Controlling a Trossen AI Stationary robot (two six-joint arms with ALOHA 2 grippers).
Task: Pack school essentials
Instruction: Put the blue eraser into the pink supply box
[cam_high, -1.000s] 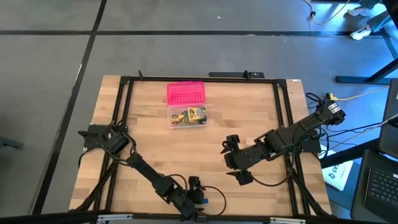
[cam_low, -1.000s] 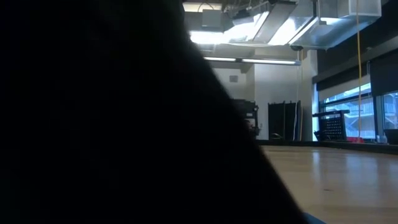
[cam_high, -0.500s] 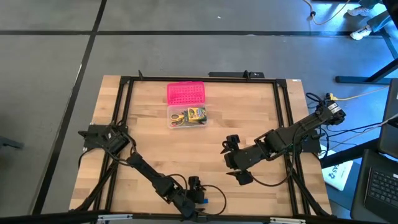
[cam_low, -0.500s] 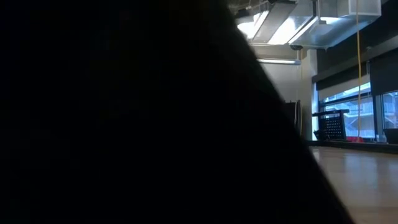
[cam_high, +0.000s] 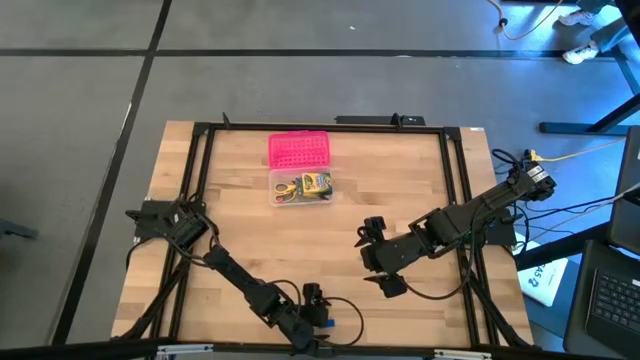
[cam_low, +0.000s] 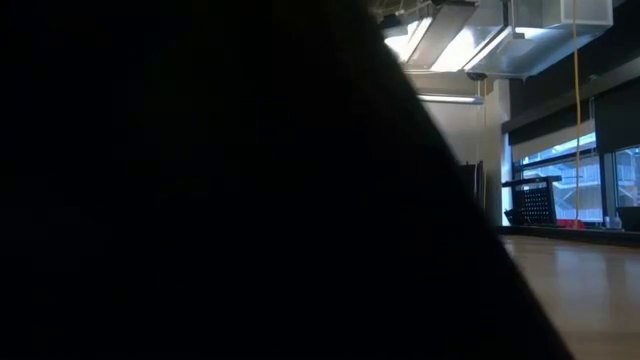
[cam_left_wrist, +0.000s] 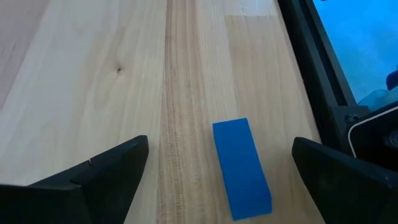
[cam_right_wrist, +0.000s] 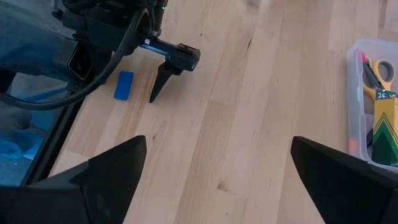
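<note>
The low view is pretty much useless, a big dark shape right in front of the lens blocks nearly all of it, with just a strip of desk and the room showing on one side.

From above, the clear plastic box sits toward the far edge of the desk, and the pink lid lies flat just beyond it, touching or almost touching. Inside the box you can make out the yellow-handled scissors and the green-yellow crayon box. The right wrist view catches the same box corner with the scissors and crayon box in it.

The blue eraser is way off from that, down at the near edge of the desk. It's a small plain blue block lying flat on the wood. The left gripper hangs over it with the jaws spread wide, holding nothing, and the eraser sits between the two fingers, closer to neither by much.

The right gripper hovers mid-desk, right of center, jaws also wide open and empty.
</note>
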